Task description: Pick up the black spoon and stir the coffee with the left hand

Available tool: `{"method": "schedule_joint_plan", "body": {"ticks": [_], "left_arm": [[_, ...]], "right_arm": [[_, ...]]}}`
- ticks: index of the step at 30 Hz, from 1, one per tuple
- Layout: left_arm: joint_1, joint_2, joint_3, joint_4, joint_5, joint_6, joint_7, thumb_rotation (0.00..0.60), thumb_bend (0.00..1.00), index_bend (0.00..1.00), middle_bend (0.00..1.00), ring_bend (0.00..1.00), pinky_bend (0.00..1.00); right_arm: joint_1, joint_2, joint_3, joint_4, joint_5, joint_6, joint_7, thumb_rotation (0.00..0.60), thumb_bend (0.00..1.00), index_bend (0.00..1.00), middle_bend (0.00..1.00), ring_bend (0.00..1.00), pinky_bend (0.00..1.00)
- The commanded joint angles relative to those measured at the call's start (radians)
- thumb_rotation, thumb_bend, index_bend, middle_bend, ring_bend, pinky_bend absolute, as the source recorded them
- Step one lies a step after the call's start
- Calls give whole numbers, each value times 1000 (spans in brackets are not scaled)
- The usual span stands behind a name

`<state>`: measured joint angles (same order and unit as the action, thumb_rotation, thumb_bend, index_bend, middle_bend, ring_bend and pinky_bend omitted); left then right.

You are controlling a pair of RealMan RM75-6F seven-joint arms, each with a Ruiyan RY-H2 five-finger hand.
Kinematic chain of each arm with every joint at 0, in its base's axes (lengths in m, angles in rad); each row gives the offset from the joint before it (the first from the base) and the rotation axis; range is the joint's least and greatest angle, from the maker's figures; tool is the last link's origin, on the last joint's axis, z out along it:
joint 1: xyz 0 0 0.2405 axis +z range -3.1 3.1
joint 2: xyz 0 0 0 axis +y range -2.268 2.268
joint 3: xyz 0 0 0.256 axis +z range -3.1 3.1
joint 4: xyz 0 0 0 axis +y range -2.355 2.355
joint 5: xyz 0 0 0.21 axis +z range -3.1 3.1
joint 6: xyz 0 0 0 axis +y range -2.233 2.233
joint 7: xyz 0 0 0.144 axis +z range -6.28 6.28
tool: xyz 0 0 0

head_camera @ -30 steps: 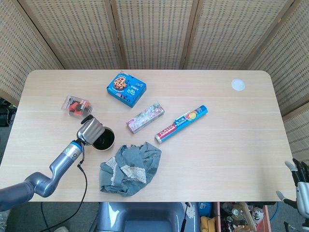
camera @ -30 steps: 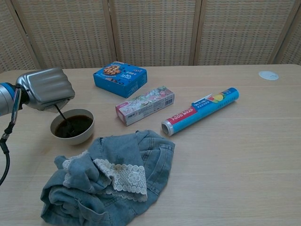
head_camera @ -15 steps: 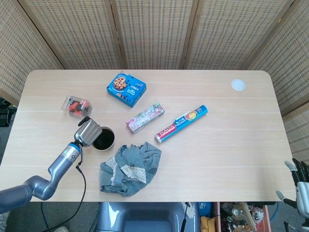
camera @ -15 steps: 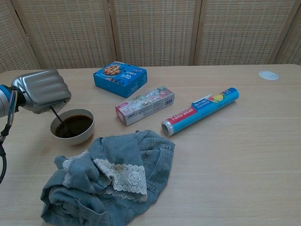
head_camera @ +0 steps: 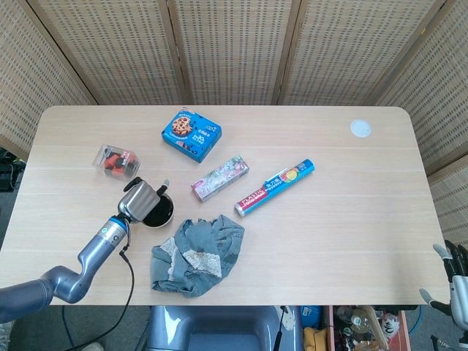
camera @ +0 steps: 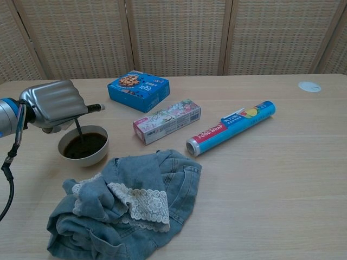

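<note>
I see my left hand (camera: 52, 103) opening to let go of the spoon (camera: 79, 131) over the coffee bowl (camera: 84, 145) | spoon bowl hidden in coffee | right hand (head_camera: 455, 281) cut off, grip unreadable

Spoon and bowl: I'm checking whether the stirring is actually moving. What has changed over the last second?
The left hand is opening to let go of the black spoon and has swung it through the coffee, from the bowl's left edge half a second ago toward the middle. The bowl, denim cloth, boxes and foil roll stayed put.
</note>
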<state>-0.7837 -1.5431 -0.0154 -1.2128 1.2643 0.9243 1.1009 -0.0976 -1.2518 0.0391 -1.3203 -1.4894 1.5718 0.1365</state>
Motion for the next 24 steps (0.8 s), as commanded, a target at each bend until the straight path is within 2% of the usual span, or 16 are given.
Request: {"method": "schedule_joint_plan", "body": {"ticks": [1,8,13,20,24], "left_arm": [[7,12,-4,-15,-2,17,-16,600,275,74,840,710,723],[56,73,-27,-103,-21,97,-105,600,274,9,819,692,723],[121,134,-27,-196,-9,184,-214,600,274,0,736,628,723],[234,202,-16,-295,26,317,-426,600,275,0,557,487,673],[319,238,7,-338,55,402,-564,600,274,0,400,320,592]], "right_arm": [[0,1,0,0,-1,1,0,600,213,171,160,0,0],[3,6,2,-4,-5,2,-4,600,213,172,159,0,0],[11,9,2,-11,-12,-2,-10,600,213,171,159,0,0],[24,14,1,-25,-27,-6,-25,600,213,171,159,0,0],[34,16,0,-36,-37,-11,-35,600,213,171,160,0,0]]}}
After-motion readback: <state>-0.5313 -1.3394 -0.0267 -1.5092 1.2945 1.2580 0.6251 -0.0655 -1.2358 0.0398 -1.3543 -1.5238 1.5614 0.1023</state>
